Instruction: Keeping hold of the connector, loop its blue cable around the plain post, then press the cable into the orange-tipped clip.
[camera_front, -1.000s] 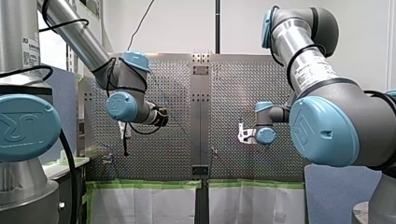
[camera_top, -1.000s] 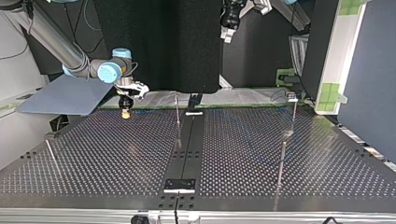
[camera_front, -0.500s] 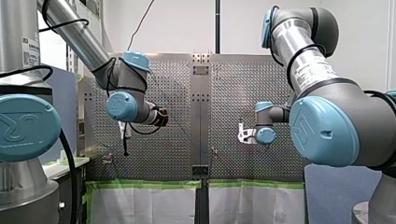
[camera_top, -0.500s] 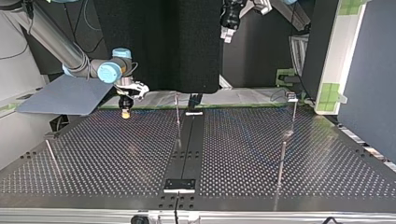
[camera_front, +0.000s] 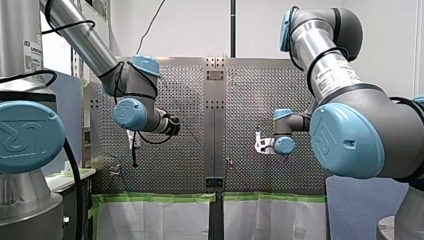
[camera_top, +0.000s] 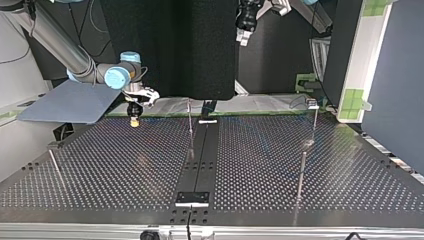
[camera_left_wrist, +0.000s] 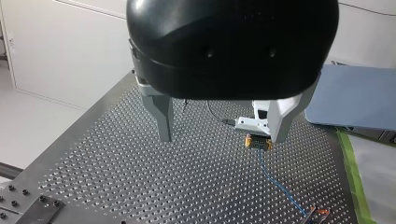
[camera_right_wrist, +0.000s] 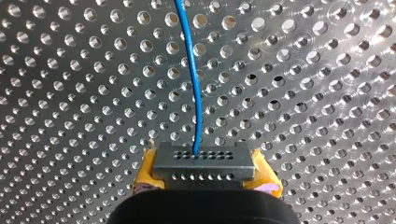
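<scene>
Blue cable (camera_right_wrist: 195, 79); grey connector (camera_right_wrist: 203, 164) dotted with holes; yellow pads (camera_right_wrist: 147, 171); silver counter (camera_right_wrist: 70, 93) patterned with round holes; green tape (camera_front: 155, 198).

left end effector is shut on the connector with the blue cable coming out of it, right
No, the right end effector is shut on the connector, as the right wrist view shows. The blue cable does come out of it.

There's the perforated table (camera_top: 125, 160) filling the lower half of the top view, with a black strip (camera_top: 202, 155) running up its middle from a small plate (camera_top: 192, 198) at the near edge. In the upper left a blue-grey board (camera_top: 70, 102) sits just off the table's corner, and a black curtain (camera_top: 170, 45) hangs behind. Along the bottom of the front view, green tape (camera_front: 155, 197) edges a white sheet (camera_front: 150, 220).
</scene>
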